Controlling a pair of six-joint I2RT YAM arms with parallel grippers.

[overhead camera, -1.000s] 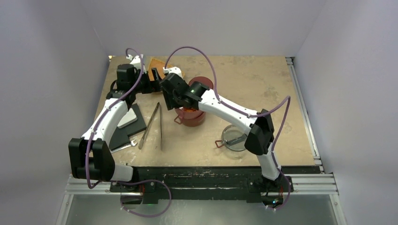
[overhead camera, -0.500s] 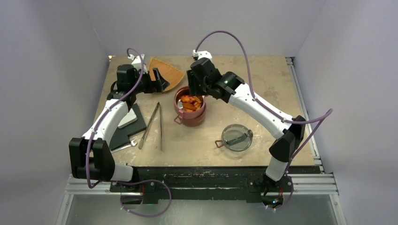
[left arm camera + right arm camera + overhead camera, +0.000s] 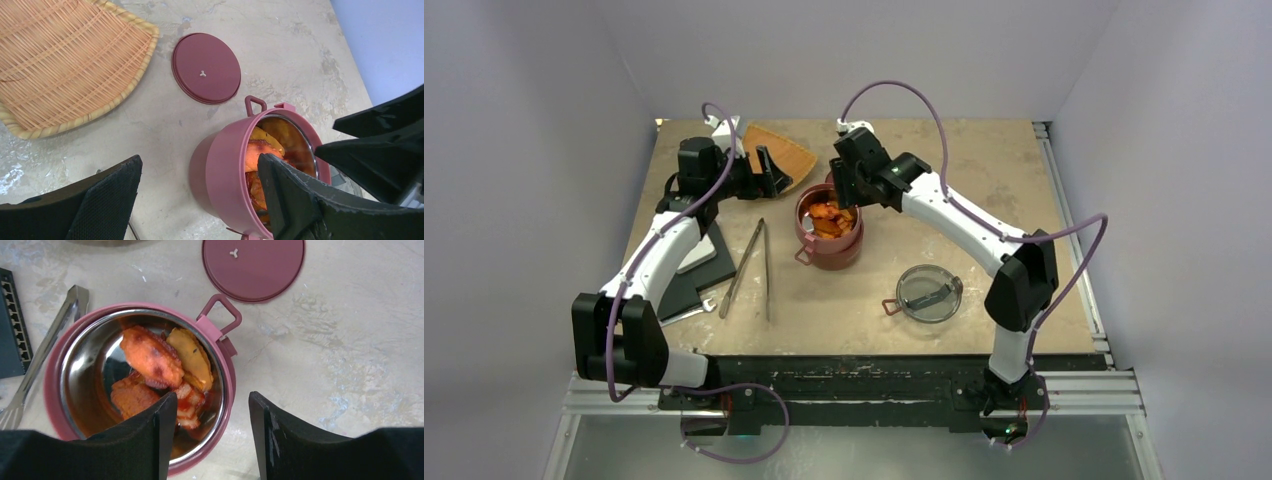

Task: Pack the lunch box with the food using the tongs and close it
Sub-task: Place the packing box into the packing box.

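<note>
**Change noted:** since the frame one second back, the right arm has shifted its claw a little to the right and moved its elbow outward. The right claw (image 3: 212, 402) now hangs over the far rim of the lunch box (image 3: 215, 175). The left arm has barely shifted.

**Right claw:** released, fingers apart, nothing between them.
- Directly beneath its fingertips the lunch box stands upright on the table (image 3: 350, 340), lid off.
- The food (image 3: 150, 357) lies inside, orange and red pieces piled against the steel lining.
- The tongs (image 3: 47, 345) lie flat just beside the bowl, on the side towards the left arm. Neither claw touches them.
- Ahead of the fingertips, past the bowl's handle, a dark-red disc lid (image 3: 253, 270) lies flat, apart from the bowl.

**Left claw** (image 3: 199, 160)**:** released, spread wide, empty.
- The lunch box stands near one finger.
- A woven orange tray (image 3: 65, 60) lies ahead on the other side.

**Farthest from both claws:** the smoky clear top lid (image 3: 927, 292) rests on the table towards the right arm's base, well apart from the bowl.
</note>
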